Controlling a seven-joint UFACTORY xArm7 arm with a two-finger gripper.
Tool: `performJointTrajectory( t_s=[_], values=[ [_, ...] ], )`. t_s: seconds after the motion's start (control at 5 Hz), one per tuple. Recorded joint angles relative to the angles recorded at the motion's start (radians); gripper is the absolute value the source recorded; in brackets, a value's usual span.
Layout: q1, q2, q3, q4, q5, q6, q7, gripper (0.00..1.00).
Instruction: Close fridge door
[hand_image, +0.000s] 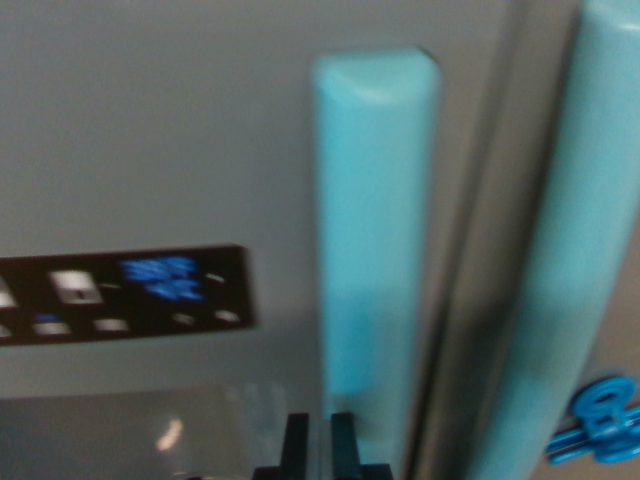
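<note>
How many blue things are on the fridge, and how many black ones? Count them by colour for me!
Light blue door handles: 2, one in the middle, one toward the wrist view's right
Darker blue clip: 1
Black control panel with blue lit display: 1
Black gripper at the bottom edge: 1
Total: 5

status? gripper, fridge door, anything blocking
Gripper at bottom edge, fingers close together, nothing seen between them. Near fridge door's left teal handle. Blue clip on right door. Frame blurred; nothing seen blocking.
</note>
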Motion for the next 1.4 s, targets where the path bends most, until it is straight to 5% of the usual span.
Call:
performJointTrajectory(
  t_s=[0.2,0.4,1.4],
  values=[
    [0.0,0.0,0.0,0.0,0.0,0.0,0.0,1.0],
    [0.0,0.032,-0.018,0.023,0.0,0.0,0.0,1.0],
    [0.0,0.047,-0.024,0.032,0.0,0.0,0.0,1.0]
  ],
)
